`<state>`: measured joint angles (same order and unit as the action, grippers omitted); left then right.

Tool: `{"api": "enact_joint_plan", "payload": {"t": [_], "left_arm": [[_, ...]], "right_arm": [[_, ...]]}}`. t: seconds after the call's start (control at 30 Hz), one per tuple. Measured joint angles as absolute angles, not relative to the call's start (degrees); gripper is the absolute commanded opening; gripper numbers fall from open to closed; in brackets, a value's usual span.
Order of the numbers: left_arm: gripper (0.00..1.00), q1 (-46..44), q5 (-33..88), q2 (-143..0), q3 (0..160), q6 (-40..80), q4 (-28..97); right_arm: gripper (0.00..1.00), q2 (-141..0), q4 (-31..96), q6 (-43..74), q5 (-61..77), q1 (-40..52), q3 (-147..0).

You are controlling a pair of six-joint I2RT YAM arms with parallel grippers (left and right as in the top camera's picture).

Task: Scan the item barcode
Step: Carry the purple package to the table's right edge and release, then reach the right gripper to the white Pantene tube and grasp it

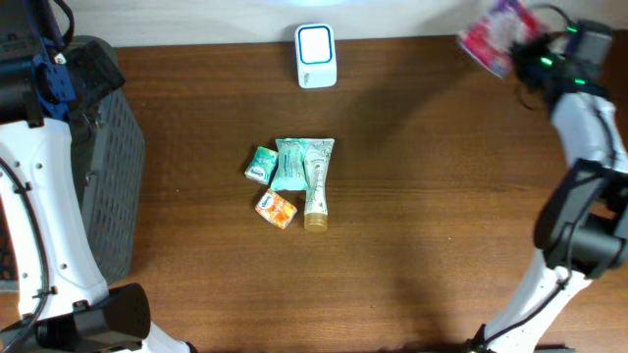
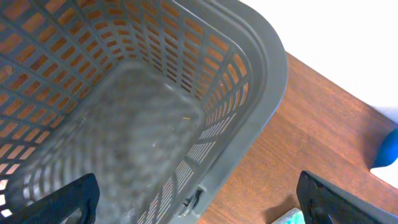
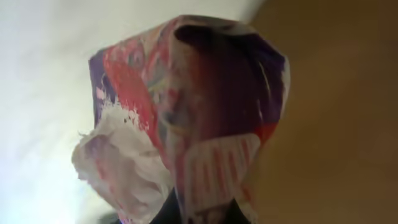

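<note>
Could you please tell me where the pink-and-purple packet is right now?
In the overhead view the pink-and-purple packet is at the far right corner of the table, held in the right gripper, well right of the white scanner.

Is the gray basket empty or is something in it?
Empty: the basket shows only bare slotted floor and walls in the left wrist view.

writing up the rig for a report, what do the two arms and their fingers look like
Both match: the left arm and right arm have smooth white links joined by bulky black joints. A thin black cable runs along the left one, which has a blue part near its wrist. Green lights glow by the right wrist. The left fingers are black.
</note>
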<state>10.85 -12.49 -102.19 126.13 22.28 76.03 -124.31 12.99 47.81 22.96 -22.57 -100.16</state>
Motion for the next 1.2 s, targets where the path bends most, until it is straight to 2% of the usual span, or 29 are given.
{"api": "enact_joint_plan", "payload": {"t": [0.13, 0.17, 0.23, 0.27, 0.3, 0.43, 0.57, 0.67, 0.8, 0.83, 1.07, 1.13, 1.17, 1.2], "left_arm": [[0.99, 10.85, -12.51, -102.19, 126.13, 22.28, 76.03], [0.99, 10.85, -12.49, -102.19, 126.13, 22.28, 76.01], [0.99, 10.85, -12.49, -102.19, 126.13, 22.28, 76.01], [0.99, 10.85, -12.49, -102.19, 126.13, 22.28, 75.99], [0.99, 10.85, -12.49, -102.19, 126.13, 22.28, 76.01], [0.99, 10.85, -12.49, -102.19, 126.13, 22.28, 76.01], [0.99, 10.85, -12.49, -102.19, 126.13, 22.28, 76.03], [0.99, 10.85, -12.49, -102.19, 126.13, 22.28, 75.96], [0.99, 10.85, -12.51, -102.19, 126.13, 22.28, 76.03], [0.99, 10.85, -12.49, -102.19, 126.13, 22.28, 75.99], [0.99, 10.85, -12.47, -102.19, 126.13, 22.28, 75.99], [0.99, 10.85, -12.49, -102.19, 126.13, 22.28, 75.99], [0.99, 10.85, -12.49, -102.19, 126.13, 22.28, 75.99], [0.99, 10.85, -12.49, -102.19, 126.13, 22.26, 75.99]], "right_arm": [[0.05, -124.31, 22.74, 47.81, 18.24, -32.1, -100.14], [0.09, -124.31, 23.31, 47.79, 17.1, -33.54, -100.14], [0.77, -124.31, 23.66, 47.83, 14.72, -37.58, -100.14], [0.93, -124.31, 23.81, 47.62, 14.31, -39.0, -100.14], [0.99, -124.31, 23.79, 46.94, 14.2, -40.03, -100.14], [0.99, -124.31, 23.62, 39.46, 23.16, -40.29, -100.14], [0.99, -122.34, 24.47, 37.08, 35.22, -40.12, -100.14], [0.99, -114.43, 36.53, 32.93, 44.84, -37.36, -100.68], [0.99, -110.48, 56.97, 18.85, 48.31, -21.5, -101.34], [0.99, -111.07, 60.1, 14.98, 46.48, -14.37, -101.03], [1.0, -111.5, 61.84, 12.6, 23.22, 15.25, -100.9], [0.78, -112.33, 61.06, 16.27, 18.37, 19.9, -100.9], [0.72, -113.43, 60.23, 19.05, 15.57, 22.74, -100.9], [0.58, -114.65, 58.65, 21.1, 13.15, 25.12, -100.86]]}}
